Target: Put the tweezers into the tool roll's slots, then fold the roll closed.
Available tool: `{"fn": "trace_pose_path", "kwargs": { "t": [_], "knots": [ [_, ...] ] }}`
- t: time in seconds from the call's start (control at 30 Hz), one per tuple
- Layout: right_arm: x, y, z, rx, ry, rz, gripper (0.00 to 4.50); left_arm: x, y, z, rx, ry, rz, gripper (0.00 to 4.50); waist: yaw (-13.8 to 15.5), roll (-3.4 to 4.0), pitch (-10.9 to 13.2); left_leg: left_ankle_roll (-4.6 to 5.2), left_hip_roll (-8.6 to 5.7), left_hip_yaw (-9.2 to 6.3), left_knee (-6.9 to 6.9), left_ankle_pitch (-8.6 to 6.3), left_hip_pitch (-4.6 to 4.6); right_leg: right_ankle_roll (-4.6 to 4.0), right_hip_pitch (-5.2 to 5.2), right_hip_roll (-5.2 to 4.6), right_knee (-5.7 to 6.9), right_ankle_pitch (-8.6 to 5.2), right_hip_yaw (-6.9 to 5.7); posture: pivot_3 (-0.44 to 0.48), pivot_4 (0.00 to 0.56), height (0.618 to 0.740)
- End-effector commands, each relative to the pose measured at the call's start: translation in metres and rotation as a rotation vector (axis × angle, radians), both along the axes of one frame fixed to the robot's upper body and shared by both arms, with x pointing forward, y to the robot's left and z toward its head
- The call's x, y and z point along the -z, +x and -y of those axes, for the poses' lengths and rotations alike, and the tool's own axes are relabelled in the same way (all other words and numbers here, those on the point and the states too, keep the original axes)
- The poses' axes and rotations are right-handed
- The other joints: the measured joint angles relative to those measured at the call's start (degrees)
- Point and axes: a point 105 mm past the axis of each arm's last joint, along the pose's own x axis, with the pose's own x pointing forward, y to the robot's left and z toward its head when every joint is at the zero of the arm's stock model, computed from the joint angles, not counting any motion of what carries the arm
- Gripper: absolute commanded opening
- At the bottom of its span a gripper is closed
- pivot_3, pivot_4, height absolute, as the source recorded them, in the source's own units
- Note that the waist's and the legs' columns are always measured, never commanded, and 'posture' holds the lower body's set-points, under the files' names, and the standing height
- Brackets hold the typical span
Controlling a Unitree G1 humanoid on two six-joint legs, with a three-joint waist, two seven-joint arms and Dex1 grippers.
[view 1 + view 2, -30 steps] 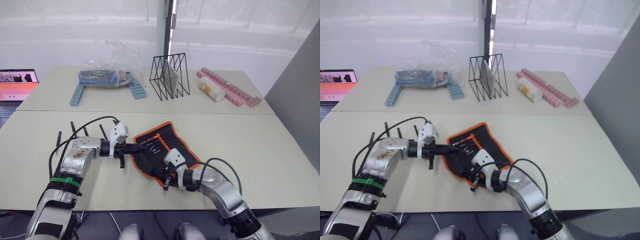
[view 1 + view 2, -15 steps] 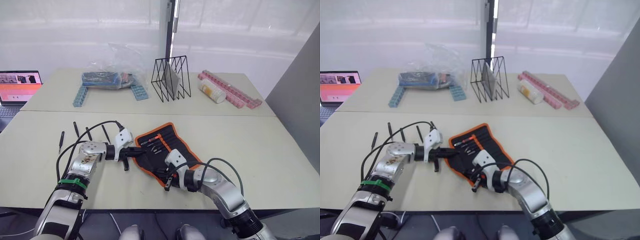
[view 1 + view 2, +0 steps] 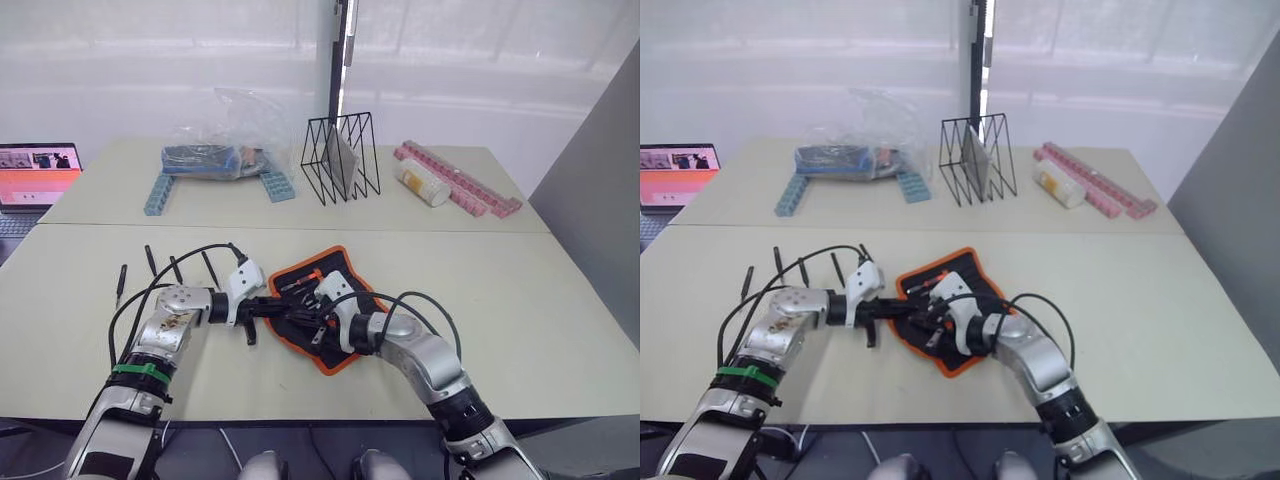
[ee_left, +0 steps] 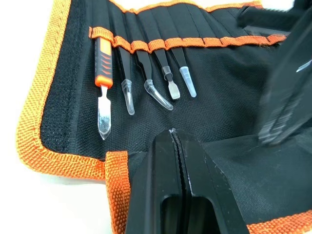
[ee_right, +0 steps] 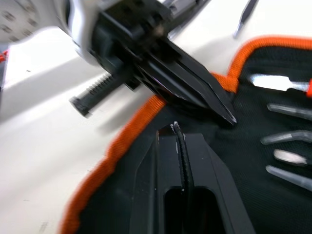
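Two closed grippers, left (image 3: 283, 306) and right (image 3: 312, 330), on the tool roll (image 3: 352, 292).

Black tool roll (image 3: 345, 300) (orange trim) partly folded, four loose tweezers (image 3: 150, 258) to its left

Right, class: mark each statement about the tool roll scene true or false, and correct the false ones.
1. Several tweezers lie loose on the table, to the robot's left of the tool roll. True.
2. The tool roll is folded fully closed. False: it lies open, with its slots showing.
3. An orange-handled tool sits in the end slot of the row. True.
4. The black wire rack stands on the tool roll. False: it stands on the far table, behind the roll.
5. The left gripper has its fingers spread wide. False: they are shut together, at the roll's near edge.
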Motion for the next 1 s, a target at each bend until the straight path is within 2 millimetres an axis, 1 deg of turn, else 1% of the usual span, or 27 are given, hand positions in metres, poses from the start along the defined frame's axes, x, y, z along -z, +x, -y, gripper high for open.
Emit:
{"fn": "trace_pose_path", "kwargs": {
  "t": [0.03,0.13,0.23,0.4,0.5,0.6,0.87,1.0],
  "knots": [
    [-0.003,0.011,-0.004,0.02,-0.006,0.046,0.0,0.023,-0.016,-0.003,0.045,0.086,-0.127,0.03,-0.26,0.01,0.0,0.0,0.0,0.0,0.0,0.0,-0.01,0.0,-0.01,0.01,0.0,0.0,0.01,0.0,0.15,0.737],
    [-0.001,0.018,-0.003,0.042,0.0,0.043,0.0,0.023,-0.02,-0.004,0.067,0.101,-0.142,0.03,-0.71,0.03,-0.01,-0.01,0.03,0.0,-0.05,0.01,-0.01,-0.01,-0.04,0.04,0.0,-0.01,0.01,0.0,0.15,0.737],
    [0.004,0.021,-0.004,0.041,-0.004,0.033,0.0,0.024,-0.021,-0.004,0.068,0.113,-0.144,0.03,-0.78,0.03,-0.01,-0.01,0.03,0.0,-0.08,0.01,0.0,-0.02,-0.03,0.03,0.0,-0.01,0.01,0.0,0.15,0.737],
    [0.024,0.013,-0.005,-0.005,-0.036,-0.018,0.0,0.028,-0.018,-0.007,0.06,0.152,-0.128,0.03,-0.89,0.13,-0.1,-0.02,0.09,0.0,-0.1,0.01,0.06,-0.02,0.01,0.02,0.0,-0.01,0.01,0.0,0.15,0.737],
    [0.035,0.008,0.002,-0.012,-0.058,-0.04,0.0,0.03,-0.017,-0.01,0.062,0.182,-0.113,0.03,-0.88,0.25,-0.3,-0.01,0.08,0.01,-0.12,0.0,0.07,-0.02,0.03,0.01,0.0,-0.01,0.02,0.0,0.15,0.737],
    [0.041,0.003,0.009,-0.025,-0.074,-0.053,0.0,0.033,-0.015,-0.014,0.054,0.208,-0.102,0.03,-0.83,0.36,-0.65,0.0,0.07,0.01,-0.15,0.0,0.08,-0.01,0.05,0.0,-0.02,-0.01,0.02,0.0,0.15,0.737],
    [0.043,-0.005,0.019,-0.039,-0.108,-0.041,0.0,0.036,-0.012,-0.016,0.041,0.216,-0.096,0.03,-0.85,0.41,-0.81,0.02,0.08,0.01,-0.16,-0.02,0.19,-0.02,0.13,0.0,-0.06,-0.02,0.06,0.0,0.15,0.737],
    [0.037,-0.006,0.02,-0.027,-0.098,-0.005,0.0,0.036,-0.011,-0.016,0.036,0.218,-0.095,0.03,-0.82,0.42,-0.82,0.02,0.08,0.01,-0.16,-0.02,0.19,-0.01,0.13,0.0,-0.06,-0.03,0.07,0.0,0.15,0.737]
  ]
}}
